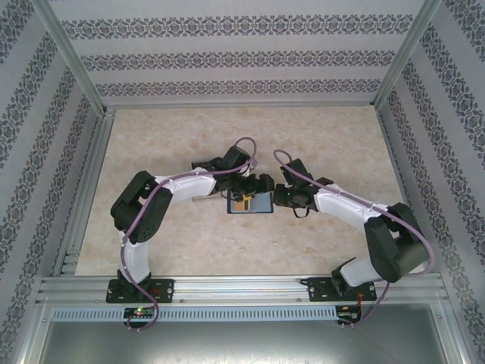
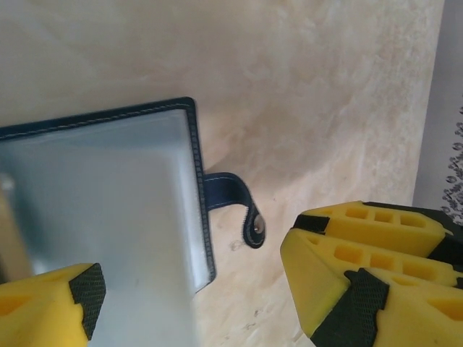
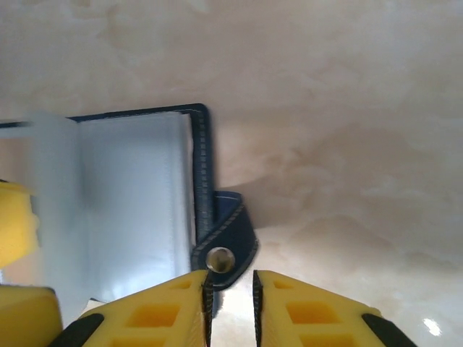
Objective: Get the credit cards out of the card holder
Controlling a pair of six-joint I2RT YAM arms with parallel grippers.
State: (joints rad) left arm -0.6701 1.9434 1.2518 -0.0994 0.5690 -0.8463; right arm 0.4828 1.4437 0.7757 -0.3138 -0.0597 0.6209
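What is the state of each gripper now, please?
Left gripper: wide open over the card holder.
Right gripper: nearly closed at the closure tab; grip cannot be told.

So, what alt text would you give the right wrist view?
An open dark navy stitched card holder with clear plastic sleeves lies on a beige marbled table. The yellow right tool, jaws narrowly apart, sits at its snap-button closure tab.

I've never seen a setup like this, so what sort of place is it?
Probably a robot test booth: two arms bolted to an aluminium frame, patterned walls boxing in a marble-look table.
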